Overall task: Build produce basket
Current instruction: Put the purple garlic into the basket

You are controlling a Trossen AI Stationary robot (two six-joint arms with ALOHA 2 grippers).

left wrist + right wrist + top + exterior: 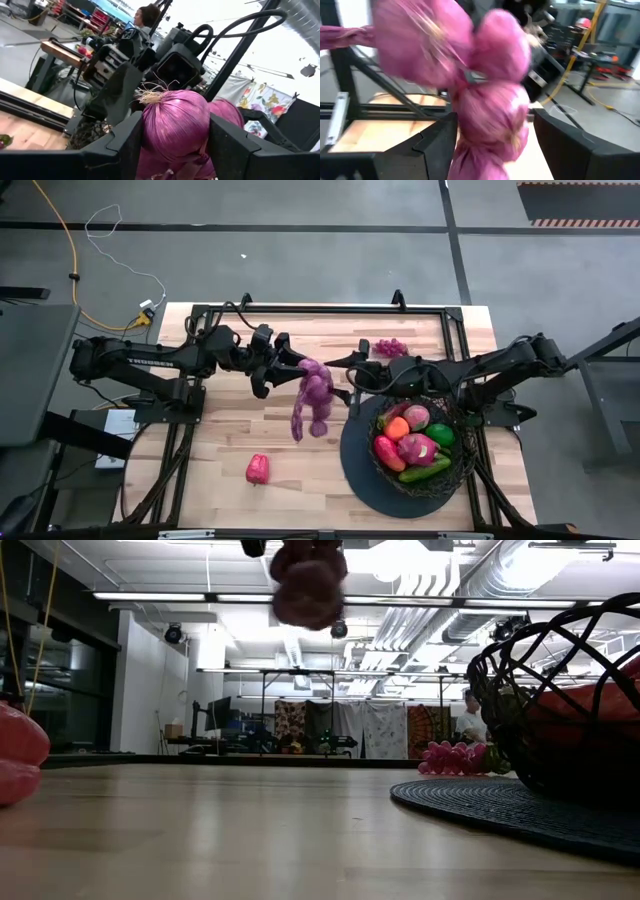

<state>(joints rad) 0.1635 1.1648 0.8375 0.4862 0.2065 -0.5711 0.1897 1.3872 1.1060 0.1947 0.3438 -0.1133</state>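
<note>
One purple onion string (312, 402) pinched by left gripper (292, 370), seven produce pieces in basket (455, 442), one red pepper (258, 469) at seven o'clock, one grape bunch (390, 346) at twelve

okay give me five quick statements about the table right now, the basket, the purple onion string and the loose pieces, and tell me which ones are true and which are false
1. The left gripper holds the string of purple onions up off the table. True.
2. The basket is empty. False: several pieces of produce already lie in it, among them an orange and a cucumber.
3. A red pepper lies loose on the wooden table, on the left arm's side of the basket. True.
4. The small grape bunch is inside the basket. False: it lies on the table beyond the basket, near the far edge.
5. The right gripper is parked off the table. False: it reaches over the table close beside the hanging onions.
</note>
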